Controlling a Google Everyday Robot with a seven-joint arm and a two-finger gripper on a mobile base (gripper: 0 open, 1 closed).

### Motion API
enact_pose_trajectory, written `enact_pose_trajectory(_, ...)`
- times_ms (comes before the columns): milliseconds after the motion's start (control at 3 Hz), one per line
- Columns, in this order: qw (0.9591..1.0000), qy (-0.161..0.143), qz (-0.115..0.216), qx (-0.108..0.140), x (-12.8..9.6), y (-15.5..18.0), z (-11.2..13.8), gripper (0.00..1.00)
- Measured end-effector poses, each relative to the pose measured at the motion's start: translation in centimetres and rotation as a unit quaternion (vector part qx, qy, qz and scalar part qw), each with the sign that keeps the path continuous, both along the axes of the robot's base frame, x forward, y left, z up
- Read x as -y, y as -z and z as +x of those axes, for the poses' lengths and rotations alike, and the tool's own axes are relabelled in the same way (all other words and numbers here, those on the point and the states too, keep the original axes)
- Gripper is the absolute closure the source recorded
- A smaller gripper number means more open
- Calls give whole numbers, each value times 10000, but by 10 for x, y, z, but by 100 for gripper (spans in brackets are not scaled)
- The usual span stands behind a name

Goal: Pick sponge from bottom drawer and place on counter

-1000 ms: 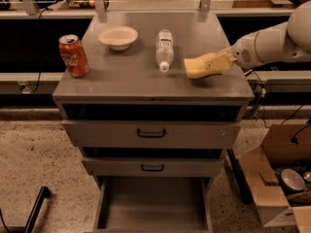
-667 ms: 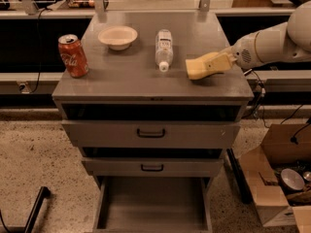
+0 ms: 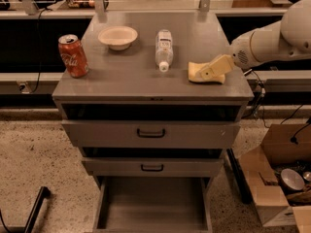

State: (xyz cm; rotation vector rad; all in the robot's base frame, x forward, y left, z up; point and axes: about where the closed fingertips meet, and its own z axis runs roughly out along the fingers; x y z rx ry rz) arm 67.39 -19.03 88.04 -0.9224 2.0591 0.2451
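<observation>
Pincer (image 3: 208, 72) was open above sponge (image 3: 194, 70), sponge touching table (image 3: 131, 79) near right edge; bottom drawer (image 3: 153, 205) sat wide open; cola can (image 3: 73, 56) chilling far left

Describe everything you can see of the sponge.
The sponge is small, pale yellow and soft-looking, with uneven edges. It lies on the counter near its right front, apart from the bottle. The pincer, reaching in from the right, hovers open over it and hides its right part.
</observation>
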Motion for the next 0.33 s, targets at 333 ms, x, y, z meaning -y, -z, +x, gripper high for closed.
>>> enact_pose_trajectory(333,9951,-86,-765,623,10,-19,-18,0)
